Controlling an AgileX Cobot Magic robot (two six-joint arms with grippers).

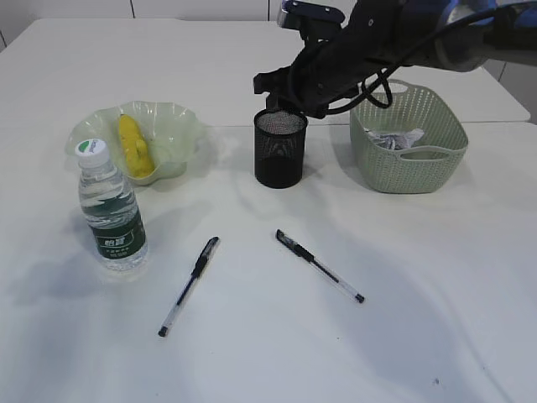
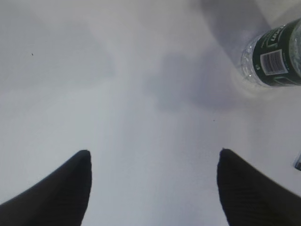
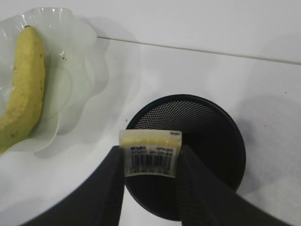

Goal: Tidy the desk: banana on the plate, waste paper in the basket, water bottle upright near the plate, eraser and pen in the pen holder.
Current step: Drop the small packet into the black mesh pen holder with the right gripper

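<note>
The banana (image 1: 135,145) lies on the plate (image 1: 180,126), crumpled paper (image 1: 396,137) sits in the basket (image 1: 411,172) and the bottle (image 1: 111,210) stands upright near the plate, so the eraser and two pens (image 1: 190,285) (image 1: 320,265) remain, both pens lying on the bench (image 1: 403,319). The right gripper (image 3: 149,160) has its jaws clamped on the eraser (image 3: 150,153), held directly above the open mouth of the pen holder (image 3: 207,136) and apparently ready for release. The left gripper (image 2: 153,188) hangs above bare bench with its jaws apart and empty.
</note>
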